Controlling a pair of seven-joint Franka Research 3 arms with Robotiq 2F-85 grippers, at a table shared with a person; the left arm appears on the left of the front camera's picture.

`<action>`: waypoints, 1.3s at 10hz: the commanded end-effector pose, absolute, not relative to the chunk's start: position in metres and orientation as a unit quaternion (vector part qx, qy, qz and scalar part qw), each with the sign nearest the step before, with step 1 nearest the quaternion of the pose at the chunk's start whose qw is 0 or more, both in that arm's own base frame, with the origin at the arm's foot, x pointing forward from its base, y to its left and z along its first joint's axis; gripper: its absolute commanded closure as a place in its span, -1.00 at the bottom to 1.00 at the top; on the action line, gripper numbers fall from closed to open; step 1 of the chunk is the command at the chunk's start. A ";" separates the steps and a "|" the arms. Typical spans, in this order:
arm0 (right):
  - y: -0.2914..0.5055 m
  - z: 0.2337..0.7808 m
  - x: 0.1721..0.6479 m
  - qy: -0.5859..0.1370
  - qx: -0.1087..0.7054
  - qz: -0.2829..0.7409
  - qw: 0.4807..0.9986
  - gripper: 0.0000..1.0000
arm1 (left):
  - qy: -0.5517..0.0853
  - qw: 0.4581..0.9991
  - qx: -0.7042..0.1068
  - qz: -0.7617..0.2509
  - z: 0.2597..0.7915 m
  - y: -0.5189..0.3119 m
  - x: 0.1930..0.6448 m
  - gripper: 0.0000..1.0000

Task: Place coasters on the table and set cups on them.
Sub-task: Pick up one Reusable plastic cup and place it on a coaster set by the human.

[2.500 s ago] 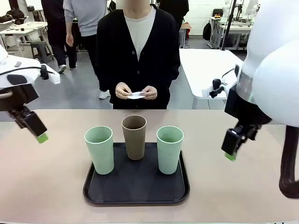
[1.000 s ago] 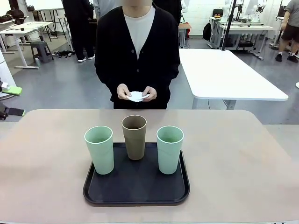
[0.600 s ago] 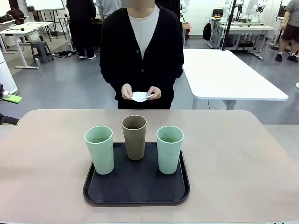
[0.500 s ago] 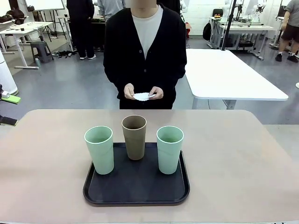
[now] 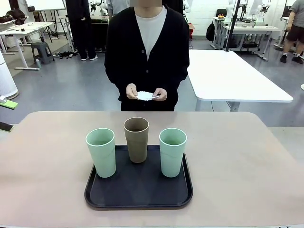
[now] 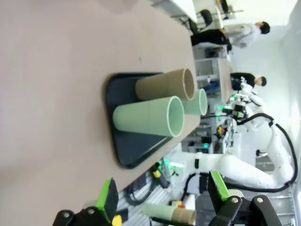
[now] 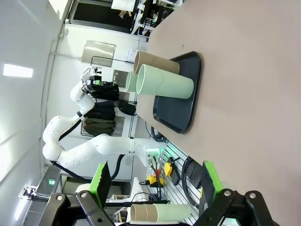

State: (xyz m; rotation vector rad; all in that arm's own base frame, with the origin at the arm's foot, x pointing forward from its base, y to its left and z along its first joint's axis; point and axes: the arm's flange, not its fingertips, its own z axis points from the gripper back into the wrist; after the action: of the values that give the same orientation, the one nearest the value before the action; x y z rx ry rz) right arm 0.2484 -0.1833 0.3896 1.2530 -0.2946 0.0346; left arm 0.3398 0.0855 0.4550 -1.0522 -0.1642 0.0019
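Observation:
Across the beige table (image 5: 237, 156), a person holds the white lacy coasters (image 5: 145, 95) in both hands at waist height. Three cups stand upright on a black tray (image 5: 137, 195): a mint one (image 5: 100, 152) on the left, a tan-brown one (image 5: 136, 139) behind the middle, and a mint one (image 5: 172, 152) on the right. My left gripper (image 6: 163, 190) is open and empty, well back from the near mint cup (image 6: 148, 116); its green pad (image 5: 8, 103) shows at the picture's left edge. My right gripper (image 7: 155, 181) is also open and empty, far from the cups (image 7: 167, 84).
The tray (image 6: 124, 150) sits near the table's front middle, with bare tabletop (image 7: 244, 70) on both sides of it. A white-topped table (image 5: 228, 73) stands behind at the right. Other people walk in the background.
Both arms have drawn back from over the table to its sides. The person has shifted slightly to the right, still holding the coasters. The cups have not moved.

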 end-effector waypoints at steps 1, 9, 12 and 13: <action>-0.184 0.389 0.249 -0.141 0.584 0.015 0.799 -1.00 | -0.083 0.858 -0.507 0.002 0.455 0.086 0.341 -1.00; -0.184 0.389 0.249 -0.141 0.584 0.015 0.799 -1.00 | -0.083 0.858 -0.507 0.002 0.455 0.086 0.341 -1.00; -0.184 0.389 0.249 -0.141 0.584 0.015 0.799 -1.00 | -0.083 0.858 -0.507 0.002 0.455 0.086 0.341 -1.00; -0.184 0.389 0.249 -0.141 0.584 0.015 0.799 -1.00 | -0.083 0.858 -0.507 0.002 0.455 0.086 0.341 -1.00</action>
State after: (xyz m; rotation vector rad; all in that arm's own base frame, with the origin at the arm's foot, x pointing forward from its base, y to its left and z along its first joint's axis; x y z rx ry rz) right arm 0.2487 -0.1832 0.3881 1.2504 -0.2881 0.0298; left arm 0.3399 0.0855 0.4549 -1.0535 -0.1645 0.0026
